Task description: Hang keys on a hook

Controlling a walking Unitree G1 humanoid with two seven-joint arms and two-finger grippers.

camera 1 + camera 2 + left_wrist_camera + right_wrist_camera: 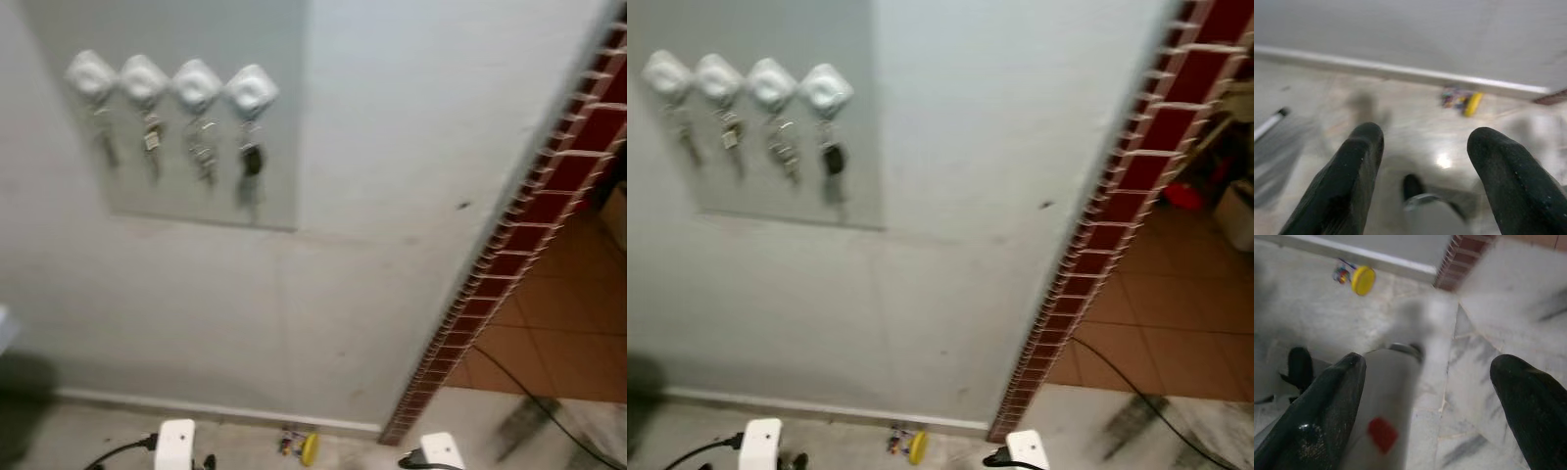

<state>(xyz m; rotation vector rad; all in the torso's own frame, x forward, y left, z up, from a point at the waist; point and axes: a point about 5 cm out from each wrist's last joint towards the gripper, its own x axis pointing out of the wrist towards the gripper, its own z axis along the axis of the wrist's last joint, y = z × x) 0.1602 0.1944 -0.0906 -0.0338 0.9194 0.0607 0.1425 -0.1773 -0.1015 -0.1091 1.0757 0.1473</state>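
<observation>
Both the left gripper and right gripper hang spread and empty over the floor, while 4 light, jangly key bunches (best pinched by the ring) already dangle from the wall hooks.

Four white, diamond-shaped hooks sit in a level row across a grey panel on the wall, each already carrying a hanging bunch. A small multicoloured object with a round yellow disc lies on the floor against the wall's skirting.
</observation>
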